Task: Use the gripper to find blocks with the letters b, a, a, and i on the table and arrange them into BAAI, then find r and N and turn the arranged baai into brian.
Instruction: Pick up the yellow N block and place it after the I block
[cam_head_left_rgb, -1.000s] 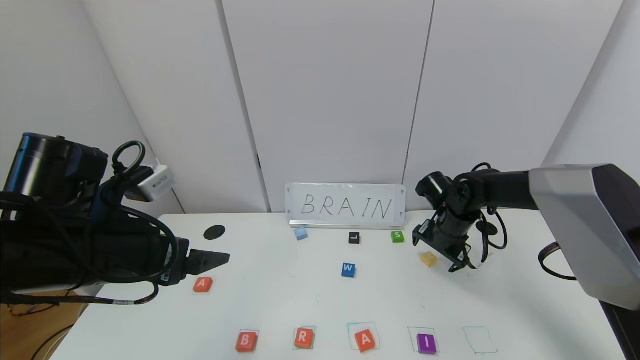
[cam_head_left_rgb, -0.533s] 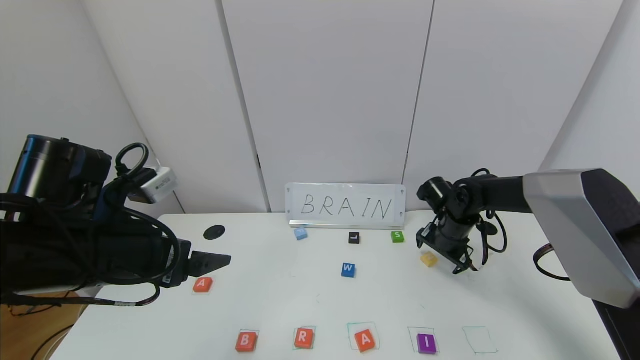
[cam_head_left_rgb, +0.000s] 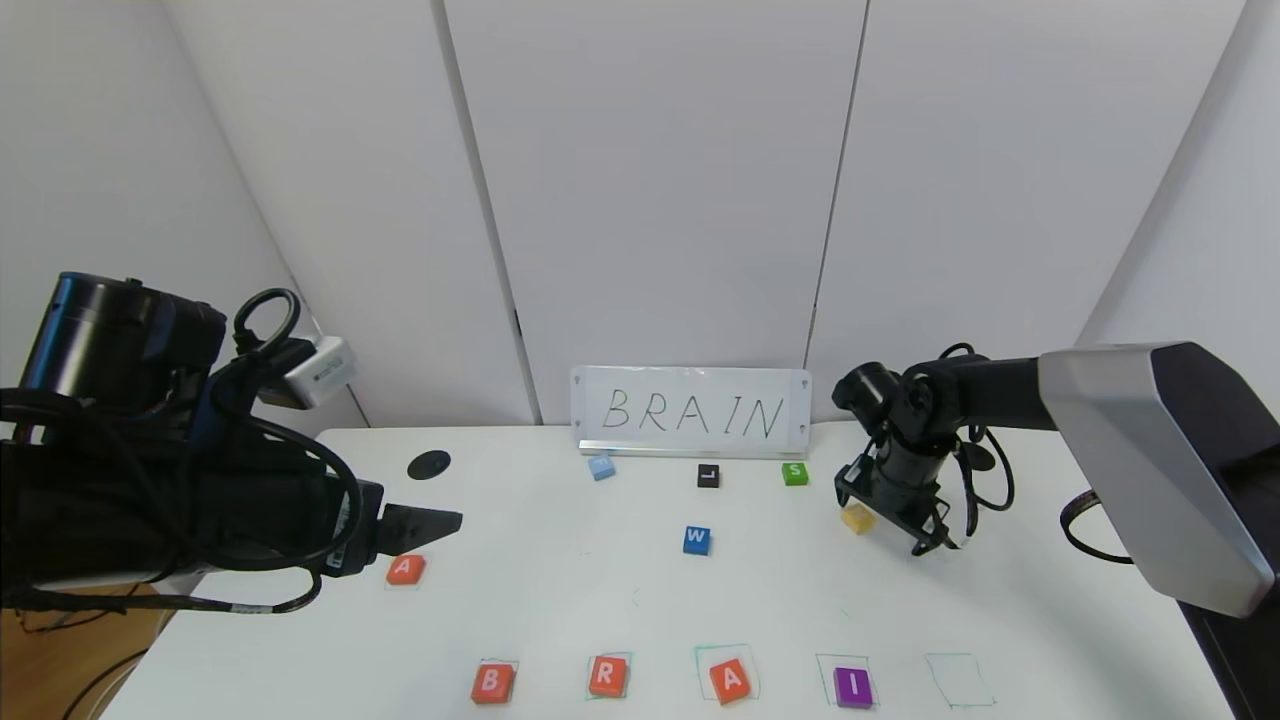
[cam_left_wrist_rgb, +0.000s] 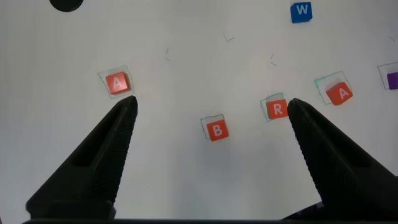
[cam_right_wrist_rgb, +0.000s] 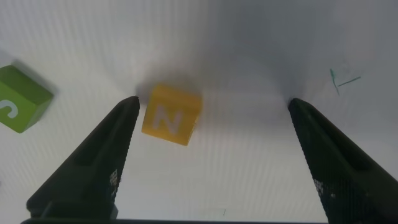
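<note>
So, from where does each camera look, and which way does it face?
Head: up on the robot, facing forward and down at the table; both arms show.
Left wrist: above the table, looking down at B and R; open left end effector shows.
Right wrist: looking down at N; open right end effector shows.
Shared: N also shows in head.

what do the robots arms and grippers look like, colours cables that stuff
Both arms are mostly black with round motor joints and loose black cables looping around the wrists. The right arm has a large light grey shell on its upper link. The left arm carries a small white box near its wrist. The left gripper and right gripper each have two matte black, wedge-shaped fingers tapering to narrow tips.
</note>
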